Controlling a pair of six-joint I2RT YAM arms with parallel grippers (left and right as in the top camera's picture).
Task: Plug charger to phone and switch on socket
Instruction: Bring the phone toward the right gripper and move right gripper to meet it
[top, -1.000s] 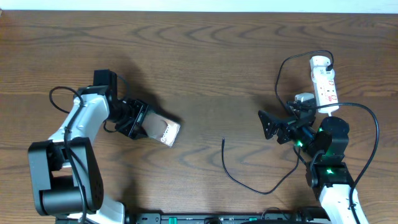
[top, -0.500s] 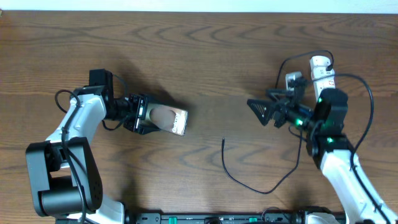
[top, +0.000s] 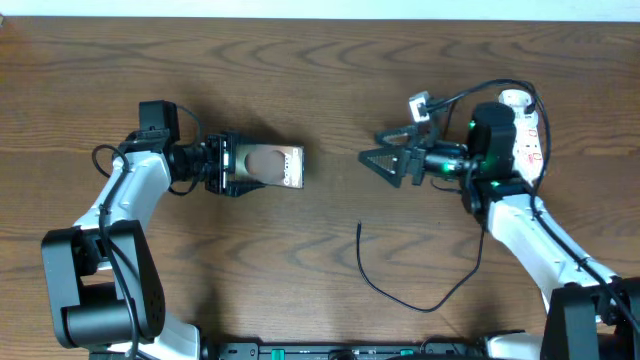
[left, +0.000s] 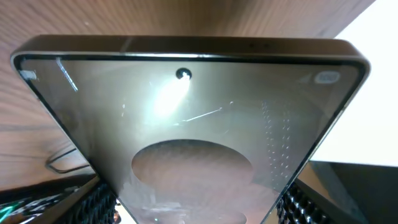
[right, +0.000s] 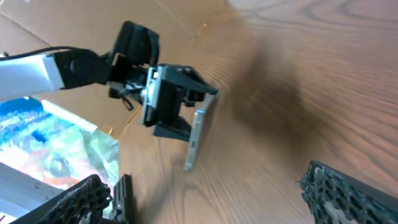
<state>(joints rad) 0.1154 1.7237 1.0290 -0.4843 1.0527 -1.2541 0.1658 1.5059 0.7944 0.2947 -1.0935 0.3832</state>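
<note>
My left gripper (top: 232, 165) is shut on the phone (top: 270, 167), a light, shiny slab with a large darker circle, and holds it lifted left of centre. The phone fills the left wrist view (left: 193, 124). In the right wrist view it shows edge-on (right: 195, 140) in the left gripper (right: 168, 106). My right gripper (top: 385, 162) is open and empty, raised right of centre and pointing left toward the phone. The charger cable (top: 400, 295) lies on the table below it, with its tip (top: 360, 226) loose. The white socket strip (top: 527, 135) lies at the far right, partly behind the right arm.
The brown wooden table (top: 320, 80) carries nothing else. The thin black charger cable (top: 450, 115) loops up past the right arm toward the strip. The arm bases stand at the front corners.
My left gripper has lifted the phone and turned it level, moving it up and right. My right gripper has swung up and left from beside the socket strip toward the centre, staying open.
</note>
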